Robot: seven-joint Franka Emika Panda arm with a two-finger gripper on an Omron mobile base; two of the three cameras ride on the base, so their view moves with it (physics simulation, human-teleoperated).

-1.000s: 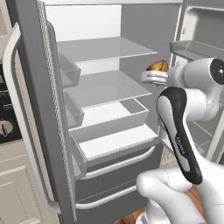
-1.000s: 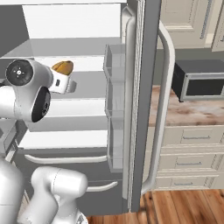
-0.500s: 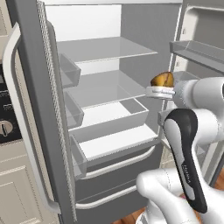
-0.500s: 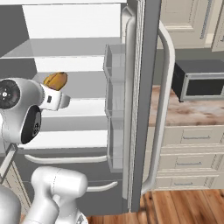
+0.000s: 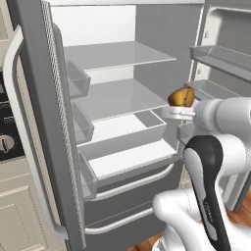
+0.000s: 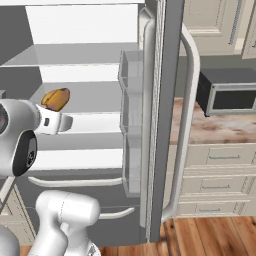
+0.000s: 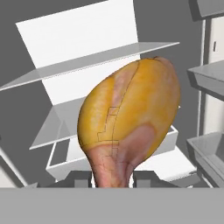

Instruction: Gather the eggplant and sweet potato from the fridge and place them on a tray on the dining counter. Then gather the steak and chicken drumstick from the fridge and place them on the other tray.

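Observation:
A tan-brown chicken drumstick stands upright in my gripper, which is shut on its paler narrow end. The gripper hangs in front of the open fridge, level with the middle shelves and toward the right-hand door. In the hand view the drumstick hides much of the fridge interior. The glass shelves and the white drawers that I can see hold nothing.
The left fridge door stands open with its long pale handle toward me. The right door is open too, with bins on its inside. Beyond it are a microwave, a stone-topped cream cabinet and wood floor.
The gripper has drawn back out of the fridge and come down a little, carrying the drumstick with it. The grip has stayed shut.

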